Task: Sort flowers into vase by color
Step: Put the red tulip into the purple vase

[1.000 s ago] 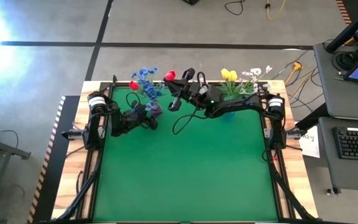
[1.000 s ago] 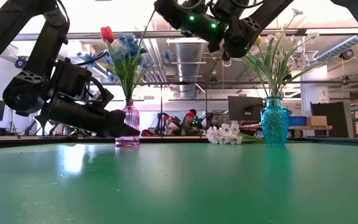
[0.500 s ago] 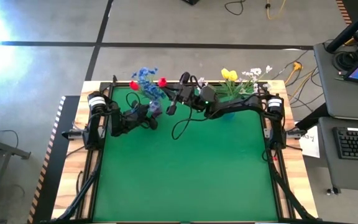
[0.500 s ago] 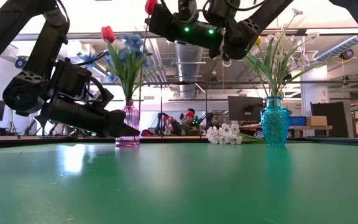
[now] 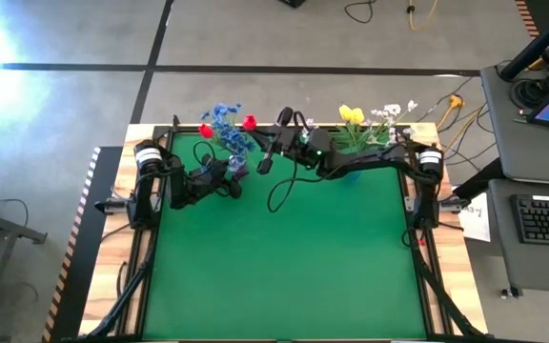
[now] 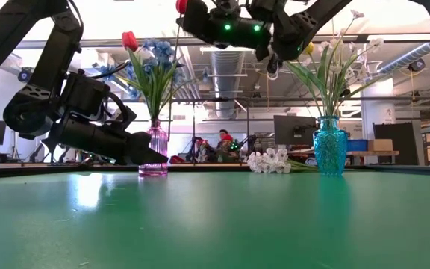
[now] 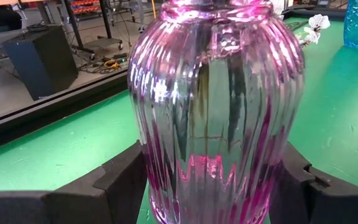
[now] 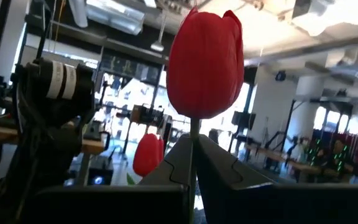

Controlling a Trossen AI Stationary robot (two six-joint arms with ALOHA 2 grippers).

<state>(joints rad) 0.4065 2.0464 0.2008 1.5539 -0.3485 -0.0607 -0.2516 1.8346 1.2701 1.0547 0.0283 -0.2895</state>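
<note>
The pink ribbed glass vase (image 7: 216, 106) stands near the table's far edge (image 5: 239, 167) (image 6: 155, 149). It holds blue clusters (image 5: 225, 129) and one red tulip (image 5: 205, 131). My left gripper (image 7: 207, 186) (image 6: 144, 155) is shut on the vase's lower body. My right gripper (image 8: 191, 158) (image 6: 187, 13) is high up to the right of that vase, shut on a second red tulip (image 8: 205, 62) (image 5: 249, 123) (image 6: 181, 6). The teal vase (image 6: 330, 146) holds yellow tulips (image 5: 352, 115) and white sprays (image 5: 394, 112). My left gripper clasps the pink vase's lower body (image 7: 166, 186) between its two fingers (image 7: 120, 180), one on each side, coming level from the table's left. The vase stands upright on the table. My right gripper pinches the tulip's stem just below the bloom (image 8: 193, 127), fingers level from the table's right. The tulip is upright and lifted clear, its thin stem (image 6: 174, 67) hanging down toward the pink vase.
A spray of white blossoms (image 6: 269, 161) lies on the table between the two vases, near the far edge, and shows in the left wrist view (image 7: 312, 28). The green mat (image 5: 284, 257) stretches toward the near edge. A cable (image 5: 276, 195) hangs from the right arm.
My right gripper has carried the red tulip slightly toward the table's left, still beside the blue clusters. The bloom has come into the top of the low view. The left gripper and both vases have stayed still.
</note>
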